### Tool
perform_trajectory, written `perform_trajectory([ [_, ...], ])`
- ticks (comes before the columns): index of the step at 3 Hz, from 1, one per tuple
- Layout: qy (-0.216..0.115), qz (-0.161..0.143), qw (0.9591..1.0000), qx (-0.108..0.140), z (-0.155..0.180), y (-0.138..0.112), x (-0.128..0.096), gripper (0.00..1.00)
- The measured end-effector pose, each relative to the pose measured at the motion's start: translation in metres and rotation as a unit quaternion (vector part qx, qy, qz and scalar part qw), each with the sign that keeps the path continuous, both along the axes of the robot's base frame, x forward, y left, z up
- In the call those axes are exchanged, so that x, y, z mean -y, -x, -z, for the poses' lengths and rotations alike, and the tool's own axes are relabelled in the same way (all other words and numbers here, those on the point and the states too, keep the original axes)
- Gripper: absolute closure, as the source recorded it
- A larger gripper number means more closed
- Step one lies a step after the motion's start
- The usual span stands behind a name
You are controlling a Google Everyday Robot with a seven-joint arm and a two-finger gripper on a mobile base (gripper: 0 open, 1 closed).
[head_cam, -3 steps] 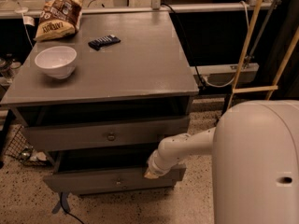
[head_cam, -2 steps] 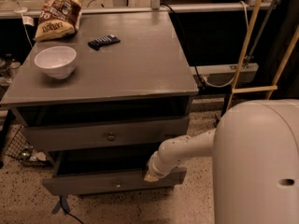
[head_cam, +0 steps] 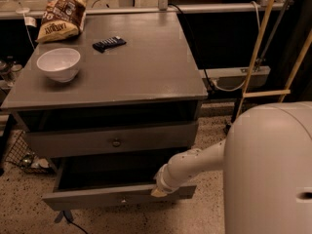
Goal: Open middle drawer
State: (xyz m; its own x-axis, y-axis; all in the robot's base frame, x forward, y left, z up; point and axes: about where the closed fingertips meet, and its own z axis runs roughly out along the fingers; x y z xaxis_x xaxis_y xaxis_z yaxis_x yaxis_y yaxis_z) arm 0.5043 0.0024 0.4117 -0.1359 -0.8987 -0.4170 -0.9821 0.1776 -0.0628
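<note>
Middle drawer (head_cam: 97, 197): is standing pulled well out of the grey cabinet at the bottom of the view, its low front with a small dull centre knob (head_cam: 123, 199) jutting forward of the drawer above and its dark inside showing behind the front.
Gripper (head_cam: 158, 192): is resting against the top edge of that front, right of the knob and towards the drawer's right end.
Jaws: are lying tight against the wood; whether they are parted or clamped on the edge cannot be told.
Arm (head_cam: 195, 164): is reaching in white from the lower right, slanting down and left to the drawer front.
Robot body (head_cam: 273, 179): is filling the lower right corner as a rounded white shell.
Floor (head_cam: 24, 213): is showing speckled stone around the cabinet's foot.
Upper drawer (head_cam: 73, 143): is sitting pushed in just above, with a taller front and a larger round knob (head_cam: 116, 142).
Desk (head_cam: 146, 72): is carrying three things on its flat grey top, all towards the left and back.
Bowl (head_cam: 58, 63): is standing upright and white near the left front edge.
Black object (head_cam: 109, 44): is lying flat behind the bowl, small and oblong, apart from it.
Snack bag (head_cam: 61, 18): is lying at the far left corner.
Wooden poles (head_cam: 261, 33): are leaning at the far right, beyond the desk.
</note>
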Motion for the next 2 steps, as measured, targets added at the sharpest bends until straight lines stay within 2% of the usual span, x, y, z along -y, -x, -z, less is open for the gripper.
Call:
perform_trajectory([
  [2,-0.006,0.027,0.9996,0.000,0.002,0.038,0.009,1.00],
])
